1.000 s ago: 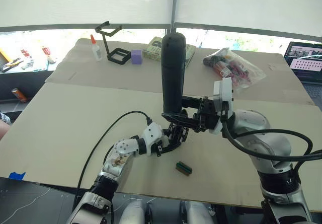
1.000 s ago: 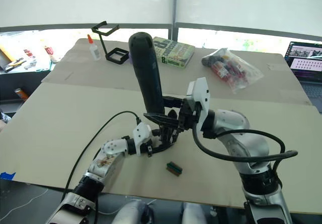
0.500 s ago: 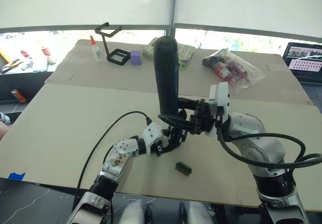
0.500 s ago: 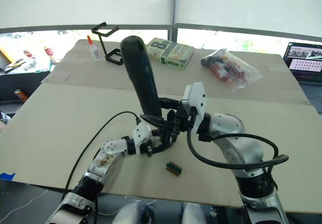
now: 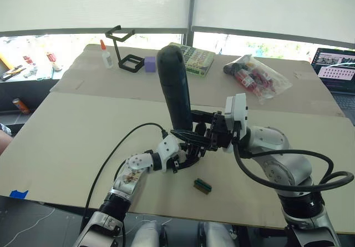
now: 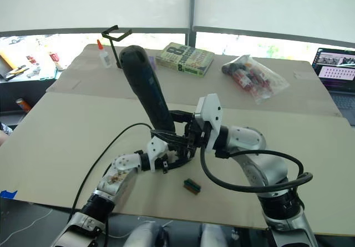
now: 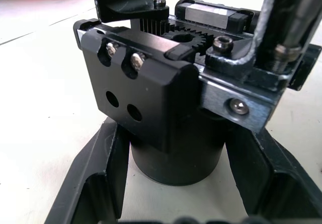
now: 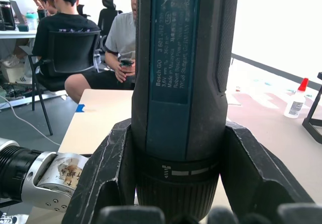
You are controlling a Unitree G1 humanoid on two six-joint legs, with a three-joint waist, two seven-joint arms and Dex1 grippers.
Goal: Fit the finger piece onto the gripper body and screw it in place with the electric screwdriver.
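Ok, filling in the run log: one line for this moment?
right gripper: shut on electric screwdriver | left gripper: shut on gripper body | stage: bit over the body, screwdriver tilted

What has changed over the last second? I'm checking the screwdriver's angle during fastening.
The electric screwdriver, clamped in the right gripper, has tipped its top toward the robot's left. The left gripper still holds the gripper body; the green-and-brown block hasn't moved.

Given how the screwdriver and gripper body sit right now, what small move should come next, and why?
Probably right the electric screwdriver: held by the right gripper, it leans toward the robot's left over the gripper body, which the left gripper clamps at its round base. A straighter bit should seat better in the screws.
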